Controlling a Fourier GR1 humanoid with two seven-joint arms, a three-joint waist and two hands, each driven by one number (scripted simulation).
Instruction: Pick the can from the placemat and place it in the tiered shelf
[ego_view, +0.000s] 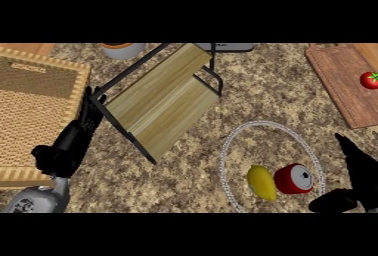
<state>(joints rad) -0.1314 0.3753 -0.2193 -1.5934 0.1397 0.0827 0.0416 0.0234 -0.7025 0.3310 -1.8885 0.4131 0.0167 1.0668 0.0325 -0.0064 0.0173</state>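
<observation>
I see the red can (294, 179) lying beside a yellow fruit (261, 183) on the placemat (244, 131). My right hand (356, 175) rests open just right of it; the tiered shelf (159, 95) stands mid-counter.

Surface: speckled brown granite tabletop (273, 95), evenly lit.
Right edge: wooden cutting board (345, 80), tilted.
Left edge: woven basket (33, 115).
Far edge: a pot (122, 49), partly cut off.

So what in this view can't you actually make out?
- Right hand, head view: its lower part is cut off by the picture's bottom edge.
- Can: lies on its side beside the yellow fruit, too small and blurry for any label to be read.
- Tomato on the cutting board: cut by the right edge.
- Grey cup and grey object: cut by the top edge.
</observation>
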